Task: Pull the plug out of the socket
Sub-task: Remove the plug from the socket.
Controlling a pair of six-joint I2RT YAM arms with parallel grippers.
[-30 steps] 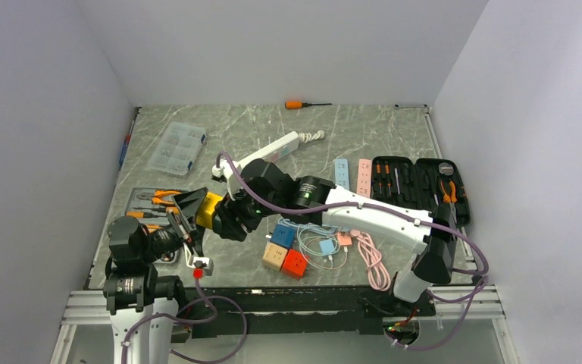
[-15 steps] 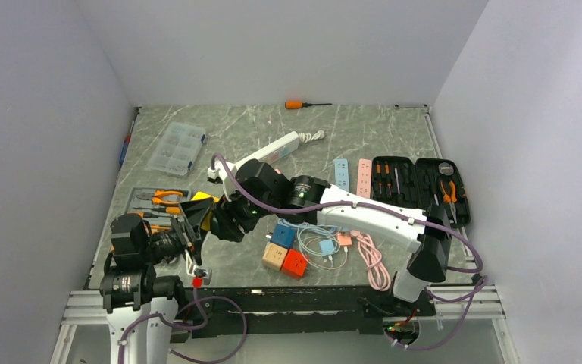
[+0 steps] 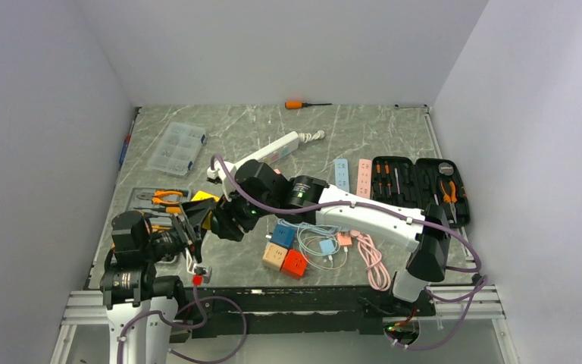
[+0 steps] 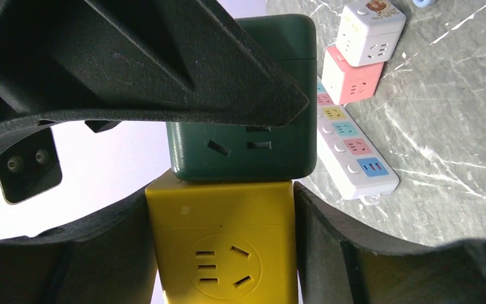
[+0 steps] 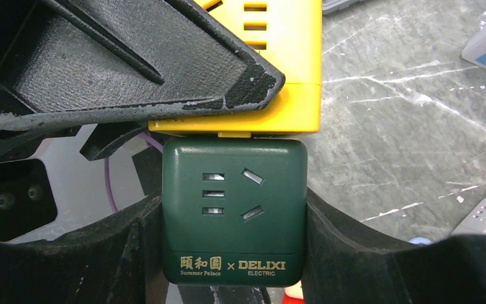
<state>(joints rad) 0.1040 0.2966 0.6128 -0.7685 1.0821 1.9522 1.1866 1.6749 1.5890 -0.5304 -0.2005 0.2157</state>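
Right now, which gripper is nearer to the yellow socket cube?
Left. The left gripper closely flanks the yellow socket cube itself; the right gripper holds the green cube joined to it, just beyond.

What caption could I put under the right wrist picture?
Right gripper clamps the green socket cube, joined end to end with a yellow socket cube.

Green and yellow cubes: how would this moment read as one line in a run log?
right tool: gripping green cube | left tool: around yellow cube, contact unclear | cubes: plugged together, not yet apart
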